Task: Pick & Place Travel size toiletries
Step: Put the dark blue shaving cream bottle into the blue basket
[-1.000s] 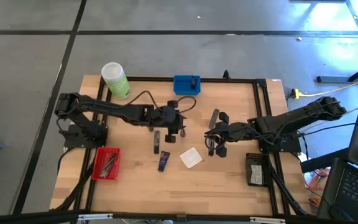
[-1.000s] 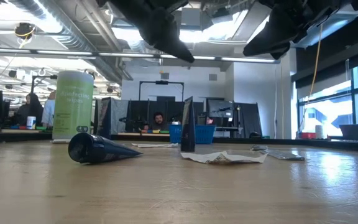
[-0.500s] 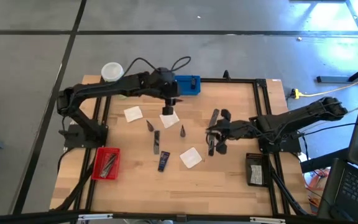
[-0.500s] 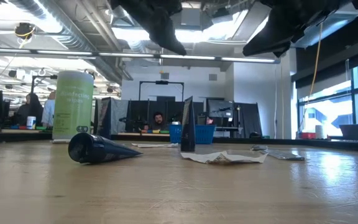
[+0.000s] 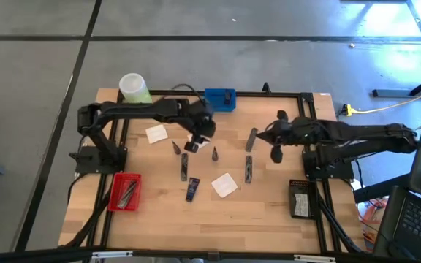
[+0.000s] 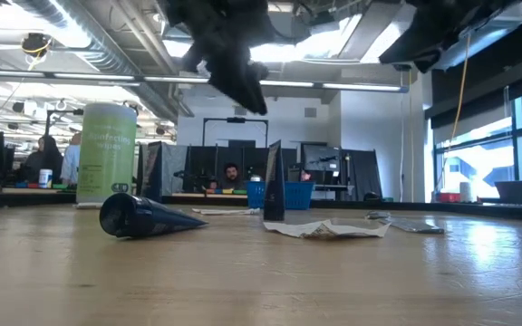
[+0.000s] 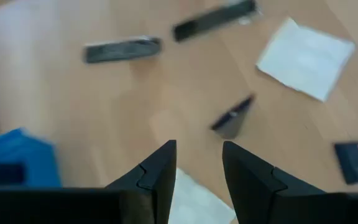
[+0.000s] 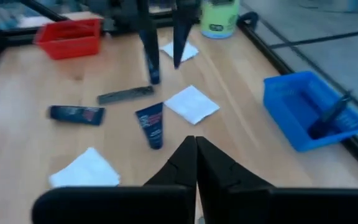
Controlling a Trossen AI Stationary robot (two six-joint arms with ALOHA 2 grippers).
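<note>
The left gripper (image 5: 196, 140), fingers spread, hides part of a sachet (image 7: 191, 202). At right centre the right gripper (image 5: 276, 154) is pressed together, empty, near a grey tube (image 5: 251, 139).

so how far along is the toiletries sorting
Early. Done: the red tray holds a few grey pieces, the blue tray one dark item. In hand: nothing; the left gripper hangs open over a white sachet, the right gripper is shut and empty. Left: grey tubes, two dark cones, a navy tube and more sachets lie loose on the table.
</note>
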